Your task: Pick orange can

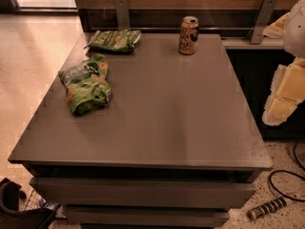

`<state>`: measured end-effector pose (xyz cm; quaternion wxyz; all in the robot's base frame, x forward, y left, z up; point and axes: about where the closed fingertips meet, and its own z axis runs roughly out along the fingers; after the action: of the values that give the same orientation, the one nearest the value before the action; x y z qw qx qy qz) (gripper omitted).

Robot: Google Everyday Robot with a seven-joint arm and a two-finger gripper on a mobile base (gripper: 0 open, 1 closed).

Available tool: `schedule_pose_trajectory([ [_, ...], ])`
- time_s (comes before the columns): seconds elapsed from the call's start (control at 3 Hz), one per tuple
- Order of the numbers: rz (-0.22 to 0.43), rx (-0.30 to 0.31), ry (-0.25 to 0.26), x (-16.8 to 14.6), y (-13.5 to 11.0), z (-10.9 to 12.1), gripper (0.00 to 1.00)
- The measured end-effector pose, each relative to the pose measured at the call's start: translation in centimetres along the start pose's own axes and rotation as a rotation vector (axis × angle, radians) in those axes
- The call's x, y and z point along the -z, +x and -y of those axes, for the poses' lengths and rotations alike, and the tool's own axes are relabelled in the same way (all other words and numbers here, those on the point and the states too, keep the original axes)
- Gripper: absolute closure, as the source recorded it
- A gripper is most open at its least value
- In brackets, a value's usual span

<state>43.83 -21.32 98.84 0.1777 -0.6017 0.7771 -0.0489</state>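
The orange can (pixel 188 35) stands upright near the far edge of the grey table (pixel 162 123), right of centre. It has an orange-tan body with dark and white markings and a silver top. My gripper (pixel 285 98) is at the right edge of the view, off the table's right side. It is well to the right of the can, nearer to me, and not touching it.
Two green snack bags lie on the table's left part, one at the far left corner (pixel 114 40) and one nearer (pixel 86 84). A wood-panelled wall with metal brackets (pixel 122 12) runs behind the table. A cable and power strip (pixel 267 208) lie on the floor at right.
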Motion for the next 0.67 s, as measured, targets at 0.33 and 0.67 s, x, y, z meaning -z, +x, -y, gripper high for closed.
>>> schedule_pose_trajectory([
  [0.33, 0.000, 0.000, 0.000, 0.0, 0.0, 0.0, 0.00],
  [0.67, 0.070, -0.049, 0.044, -0.5, 0.0, 2.2, 0.00],
])
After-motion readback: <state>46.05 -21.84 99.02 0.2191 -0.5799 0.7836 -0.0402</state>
